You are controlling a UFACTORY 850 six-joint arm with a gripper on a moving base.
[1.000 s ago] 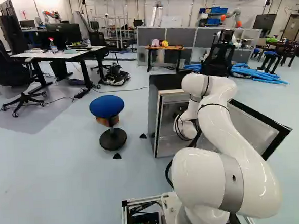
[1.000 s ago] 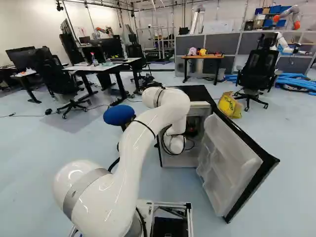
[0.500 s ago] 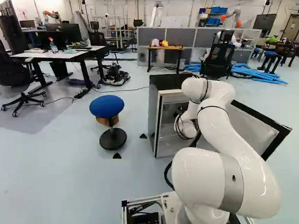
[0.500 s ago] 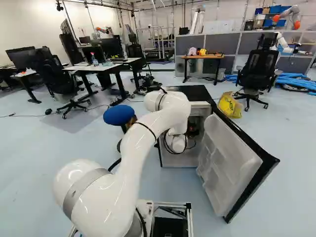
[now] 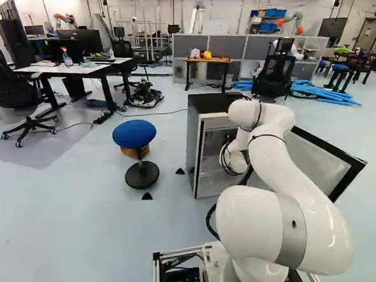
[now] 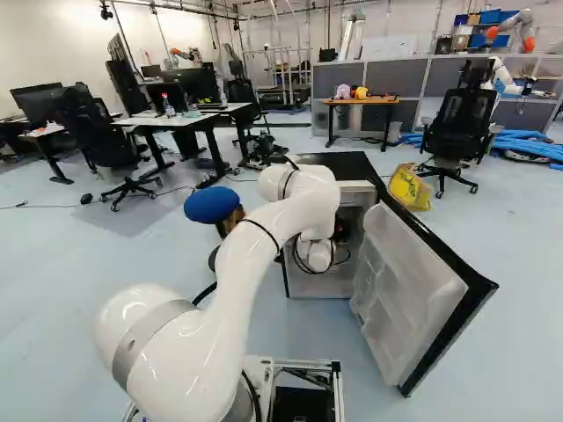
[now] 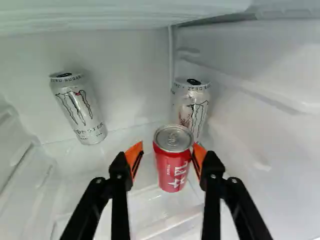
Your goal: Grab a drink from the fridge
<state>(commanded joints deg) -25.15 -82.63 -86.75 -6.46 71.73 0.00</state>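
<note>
1. Claw: gripper (image 7: pixel 167 150), inside the fridge (image 5: pixel 194 140); fingers set apart, nothing clamped.
2. Drink, presumed target: red can (image 7: pixel 172 167), upright on the clear shelf (image 7: pixel 147 207), between the fingers; set off-centre, close to the right pad (image 7: pixel 199 157), with a gap to the left pad (image 7: pixel 133 157). Contact at right cannot be told.
3. Risk, uneven closing: by the off-centre stance the can may be pushed leftward or tipped before both pads are met. Centring is judged advisable.
4. Risk, high grip: the pads are seen near the can's upper part; if closed there, the can may be swung or let slip. A lower or deeper reach may be needed.
5. Risk, neighbour: a silver can (image 7: pixel 196 107) is stood just beyond, slightly right; by overreach it could be knocked. The second silver can (image 7: pixel 80 110), far left, is less exposed.
6. Risk, withdrawal: the door (image 6: pixel 413 281), swung wide at right, could be struck by the arm (image 6: pixel 237 281) if drawn out rightward.
</note>
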